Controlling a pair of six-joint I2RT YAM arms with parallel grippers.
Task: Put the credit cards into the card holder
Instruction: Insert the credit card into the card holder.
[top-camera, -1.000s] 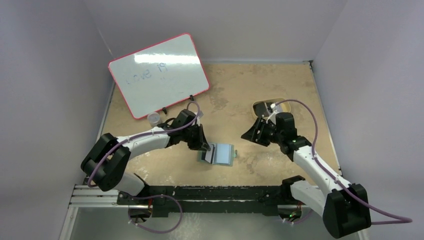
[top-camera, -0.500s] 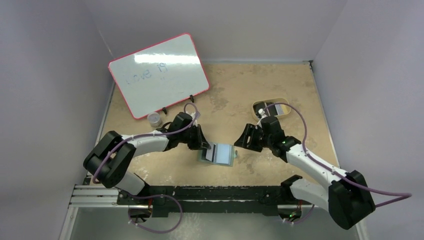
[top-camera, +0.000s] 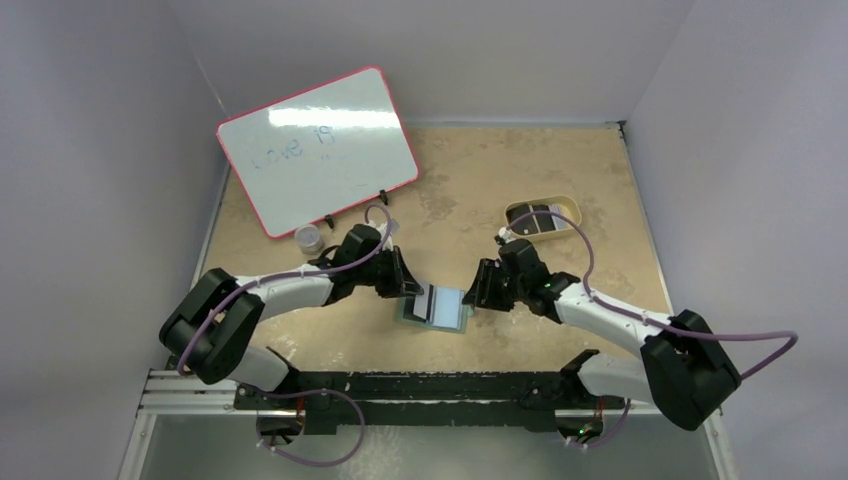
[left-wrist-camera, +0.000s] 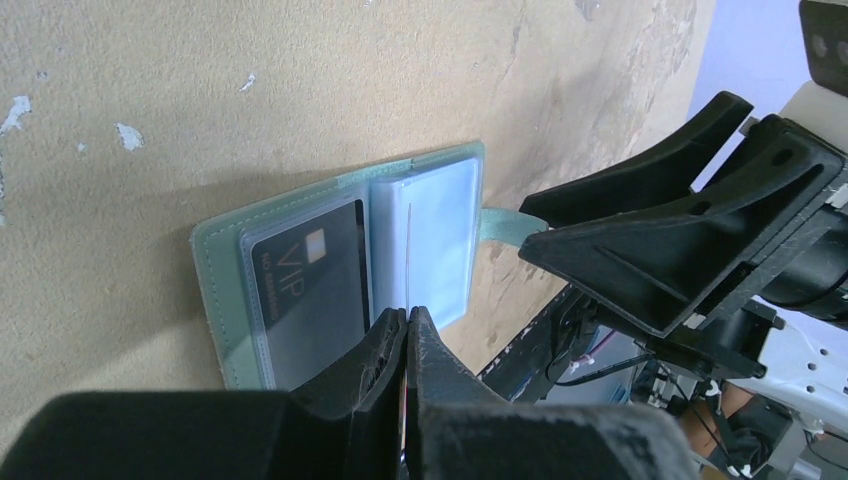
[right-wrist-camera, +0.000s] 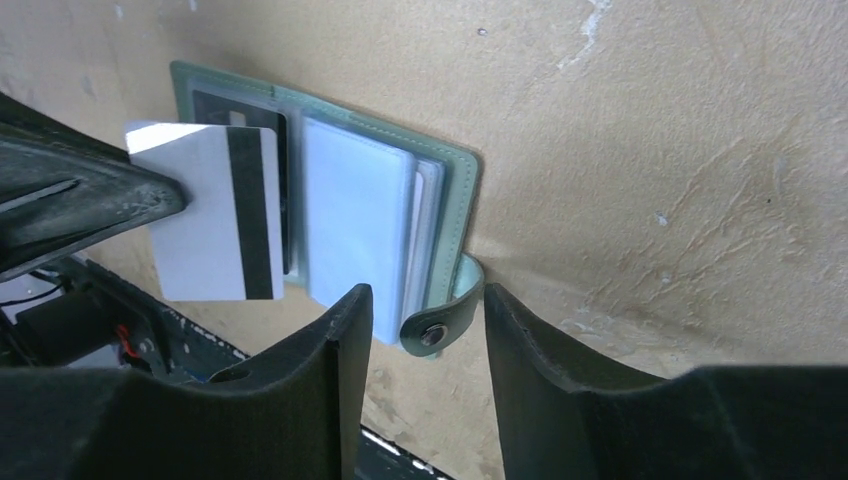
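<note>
Pinching thin striped card (right-wrist-camera: 205, 215), left tool (left-wrist-camera: 405, 318) faces spread right tool (right-wrist-camera: 425, 296) at card holder (right-wrist-camera: 462, 210).

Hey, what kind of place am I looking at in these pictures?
Probably a robotics lab test cell: plain pale partition walls box in a worn tan tabletop, white-and-black robot arms, left and right, are bolted to a black metal rail, and a red-framed whiteboard leans at the back.
</note>
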